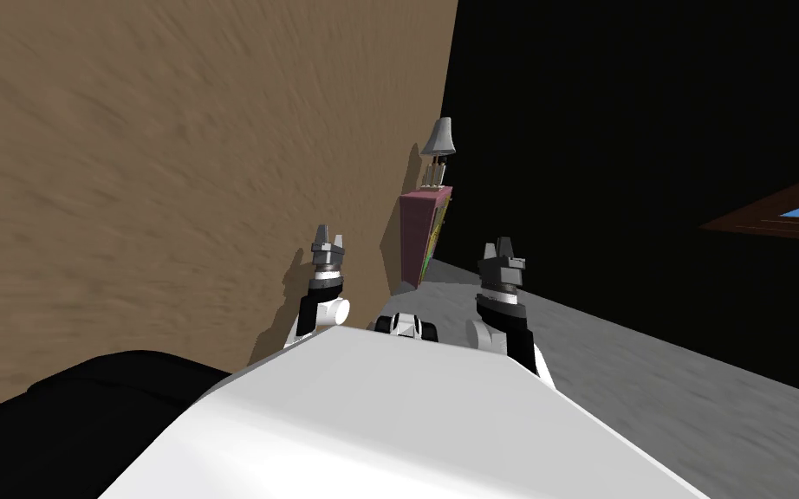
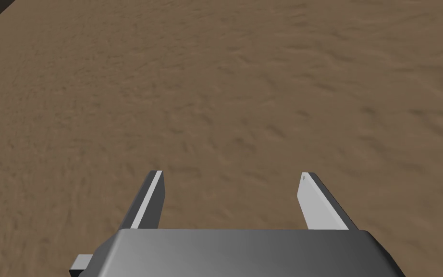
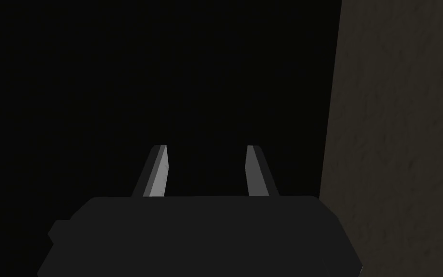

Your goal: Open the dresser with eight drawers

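Note:
A tall pink cabinet (image 1: 418, 232) stands far ahead against the brown wall (image 1: 172, 173), seen edge-on with a multicoloured front; I cannot make out its drawers. My left gripper (image 1: 328, 236) is raised close to the wall, well short of the cabinet. In the left wrist view the left gripper (image 2: 230, 175) is open, facing plain brown wall. My right gripper (image 1: 502, 249) is raised to the right of the cabinet and apart from it. In the right wrist view the right gripper (image 3: 206, 146) has its fingers apart, narrower than the left's, nothing between them, facing a black area.
A grey-shaded lamp (image 1: 439, 143) stands on the cabinet's top. Grey floor (image 1: 649, 390) runs ahead and to the right, ending at a black area. A dark rounded shape (image 1: 86, 416) lies low at my left. A brown window frame (image 1: 770, 217) shows at far right.

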{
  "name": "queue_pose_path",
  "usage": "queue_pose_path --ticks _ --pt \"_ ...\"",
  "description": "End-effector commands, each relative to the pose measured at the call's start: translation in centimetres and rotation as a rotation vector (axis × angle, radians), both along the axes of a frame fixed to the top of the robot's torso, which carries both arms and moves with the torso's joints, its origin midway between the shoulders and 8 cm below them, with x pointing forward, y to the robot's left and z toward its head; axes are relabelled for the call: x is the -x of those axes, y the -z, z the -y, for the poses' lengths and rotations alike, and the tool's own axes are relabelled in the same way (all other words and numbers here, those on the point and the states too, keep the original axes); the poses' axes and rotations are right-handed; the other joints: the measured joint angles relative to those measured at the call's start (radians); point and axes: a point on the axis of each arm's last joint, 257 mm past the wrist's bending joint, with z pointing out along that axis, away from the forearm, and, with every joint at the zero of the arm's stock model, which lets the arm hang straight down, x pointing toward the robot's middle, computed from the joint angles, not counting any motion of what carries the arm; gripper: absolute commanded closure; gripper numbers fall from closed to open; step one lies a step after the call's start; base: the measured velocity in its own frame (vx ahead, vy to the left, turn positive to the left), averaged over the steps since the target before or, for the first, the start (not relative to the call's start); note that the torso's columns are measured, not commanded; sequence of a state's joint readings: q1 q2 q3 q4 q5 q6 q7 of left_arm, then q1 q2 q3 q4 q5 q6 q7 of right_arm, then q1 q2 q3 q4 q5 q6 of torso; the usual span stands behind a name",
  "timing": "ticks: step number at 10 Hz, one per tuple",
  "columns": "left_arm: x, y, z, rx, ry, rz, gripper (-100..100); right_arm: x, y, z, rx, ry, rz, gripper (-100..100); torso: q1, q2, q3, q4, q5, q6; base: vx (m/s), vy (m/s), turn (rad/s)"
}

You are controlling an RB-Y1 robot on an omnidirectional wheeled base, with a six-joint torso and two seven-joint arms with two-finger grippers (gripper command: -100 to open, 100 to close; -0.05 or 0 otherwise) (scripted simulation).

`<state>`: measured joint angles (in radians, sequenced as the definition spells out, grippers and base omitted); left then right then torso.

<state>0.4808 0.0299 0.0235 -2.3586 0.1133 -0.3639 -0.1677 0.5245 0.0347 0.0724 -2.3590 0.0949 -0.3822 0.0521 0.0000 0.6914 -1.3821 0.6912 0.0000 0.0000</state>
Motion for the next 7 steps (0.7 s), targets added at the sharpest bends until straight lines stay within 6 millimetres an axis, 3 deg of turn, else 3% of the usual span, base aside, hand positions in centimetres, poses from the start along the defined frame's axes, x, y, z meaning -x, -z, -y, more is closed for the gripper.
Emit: queue_pose_path --ticks 1,7 --pt "0.0 0.0 0.0 0.0 0.0 -0.001 0 -0.2 0.2 -1.2 0.099 -0.02 -0.014 -100 0.0 0.033 -0.069 0.033 0.0 0.0 0.029 -0.019 0.035" --pt "0.0 0.0 0.0 0.0 0.0 -0.001 0 -0.7 0.7 -4.7 0.451 -0.004 -0.02 -100 -0.001 0.047 -0.094 0.047 0.0 0.0 0.065 -0.044 0.059"
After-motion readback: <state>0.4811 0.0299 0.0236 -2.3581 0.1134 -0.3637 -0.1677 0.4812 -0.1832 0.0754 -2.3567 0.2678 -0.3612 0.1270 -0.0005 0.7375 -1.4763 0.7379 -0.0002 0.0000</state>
